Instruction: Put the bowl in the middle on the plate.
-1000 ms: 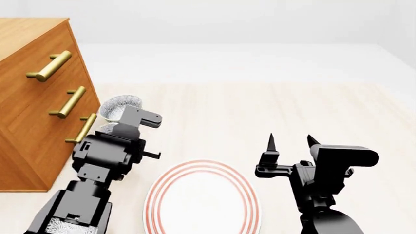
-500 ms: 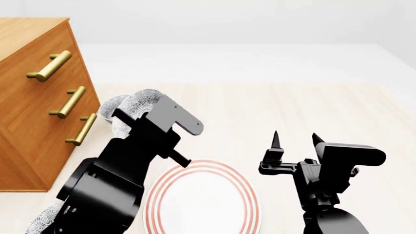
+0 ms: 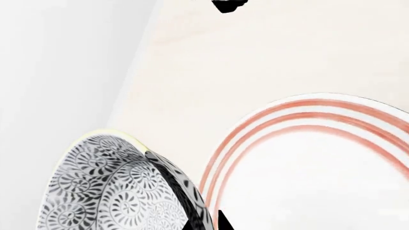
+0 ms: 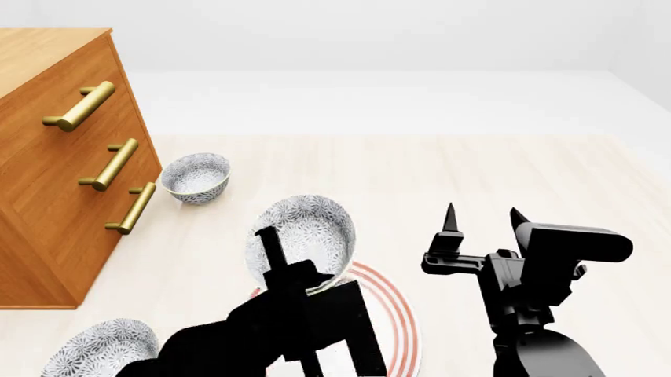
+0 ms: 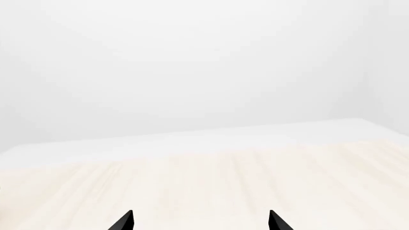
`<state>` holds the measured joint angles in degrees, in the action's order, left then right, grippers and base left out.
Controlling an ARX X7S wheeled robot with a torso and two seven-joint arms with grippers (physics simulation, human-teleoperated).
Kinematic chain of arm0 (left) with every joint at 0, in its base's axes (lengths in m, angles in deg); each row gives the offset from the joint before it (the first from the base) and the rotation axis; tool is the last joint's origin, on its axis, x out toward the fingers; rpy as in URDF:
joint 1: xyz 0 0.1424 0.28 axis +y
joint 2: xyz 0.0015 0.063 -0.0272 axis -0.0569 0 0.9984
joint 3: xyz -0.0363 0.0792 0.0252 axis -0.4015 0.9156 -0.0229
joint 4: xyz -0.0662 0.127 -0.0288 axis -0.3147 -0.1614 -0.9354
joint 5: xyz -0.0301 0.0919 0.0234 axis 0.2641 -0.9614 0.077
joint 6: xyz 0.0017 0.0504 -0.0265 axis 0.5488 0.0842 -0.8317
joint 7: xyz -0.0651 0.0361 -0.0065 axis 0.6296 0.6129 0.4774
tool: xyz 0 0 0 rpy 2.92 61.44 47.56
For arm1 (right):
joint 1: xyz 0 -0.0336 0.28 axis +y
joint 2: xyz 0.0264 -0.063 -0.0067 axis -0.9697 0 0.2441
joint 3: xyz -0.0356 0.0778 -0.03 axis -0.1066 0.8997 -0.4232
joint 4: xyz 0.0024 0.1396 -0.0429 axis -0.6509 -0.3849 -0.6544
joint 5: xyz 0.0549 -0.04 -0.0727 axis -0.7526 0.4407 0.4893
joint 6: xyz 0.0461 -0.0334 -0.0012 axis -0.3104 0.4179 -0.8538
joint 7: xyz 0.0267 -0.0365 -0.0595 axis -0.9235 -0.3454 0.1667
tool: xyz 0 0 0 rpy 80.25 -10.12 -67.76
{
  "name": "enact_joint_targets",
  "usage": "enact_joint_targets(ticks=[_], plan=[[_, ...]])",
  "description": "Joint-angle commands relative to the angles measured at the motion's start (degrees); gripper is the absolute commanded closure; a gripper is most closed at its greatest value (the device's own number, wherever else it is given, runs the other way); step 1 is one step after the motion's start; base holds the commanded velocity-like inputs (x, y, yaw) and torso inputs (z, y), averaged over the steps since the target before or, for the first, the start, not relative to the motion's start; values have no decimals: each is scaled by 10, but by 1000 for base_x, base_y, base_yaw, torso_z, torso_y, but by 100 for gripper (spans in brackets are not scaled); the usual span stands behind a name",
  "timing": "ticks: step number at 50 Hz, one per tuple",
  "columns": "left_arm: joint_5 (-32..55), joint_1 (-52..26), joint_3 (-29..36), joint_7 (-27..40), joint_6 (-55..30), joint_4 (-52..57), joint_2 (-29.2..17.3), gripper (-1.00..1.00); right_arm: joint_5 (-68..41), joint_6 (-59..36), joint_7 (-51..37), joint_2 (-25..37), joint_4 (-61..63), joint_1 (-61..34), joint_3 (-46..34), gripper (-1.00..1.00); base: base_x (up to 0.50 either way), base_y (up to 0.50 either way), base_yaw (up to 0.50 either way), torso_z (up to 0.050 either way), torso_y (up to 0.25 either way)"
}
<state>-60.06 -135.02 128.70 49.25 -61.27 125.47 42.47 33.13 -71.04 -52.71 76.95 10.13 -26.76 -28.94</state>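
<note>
My left gripper [image 4: 281, 263] is shut on the bowl [image 4: 306, 232], a speckled blue-grey one. It holds the bowl tilted in the air over the left rim of the plate [image 4: 405, 330], which is white with red rings. In the left wrist view the bowl's [image 3: 105, 191] wall sits between the fingertips of the left gripper [image 3: 206, 222], with the plate [image 3: 319, 172] just beyond. My right gripper [image 4: 482, 221] stands open and upright to the right of the plate, holding nothing. In its own view the right gripper [image 5: 201, 220] shows only bare floor between its tips.
A second alike bowl [image 4: 196, 177] rests on the pale wood surface beside the wooden drawer chest [image 4: 58, 181] with brass handles. A third bowl [image 4: 100, 353] lies at the near left, partly behind my left arm. The pale surface stretches away beyond the plate.
My left arm has lifted the bowl from beside the drawer chest and carried it right and nearer, over the plate's left edge. The right gripper has drifted slightly right.
</note>
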Motion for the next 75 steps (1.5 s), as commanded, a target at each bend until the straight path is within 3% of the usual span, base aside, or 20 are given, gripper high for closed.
enact_joint_targets(ticks=[1, 10, 18, 51, 66, 67, 75], plan=[[-17, -4, 128, 4, -14, 54, -28, 100, -3, 3, -4, 1, 1, -1, 0, -100, 0, 0, 0, 0, 0], [-27, -8, 200, 19, -2, 47, -34, 100, -6, 7, -6, 3, 3, 5, 0, -100, 0, 0, 0, 0, 0], [-30, -3, 221, 24, 3, 40, -30, 100, -9, 13, -6, 4, 1, 10, -1, -100, 0, 0, 0, 0, 1], [-7, 31, 188, 32, 110, -107, -16, 100, -17, 35, -9, 8, -6, 23, -2, -100, 0, 0, 0, 0, 0], [-5, 38, 188, 33, 102, -118, -10, 100, -22, 39, -10, 9, -13, 21, -5, -100, 0, 0, 0, 0, 0], [-8, 38, 188, 36, 103, -116, -11, -100, -20, 42, -9, 8, -17, 21, -6, -100, 0, 0, 0, 0, 0], [-11, 25, 193, 28, 67, -85, -14, -100, -23, 43, -9, 9, -18, 21, -9, -100, 0, 0, 0, 0, 0]])
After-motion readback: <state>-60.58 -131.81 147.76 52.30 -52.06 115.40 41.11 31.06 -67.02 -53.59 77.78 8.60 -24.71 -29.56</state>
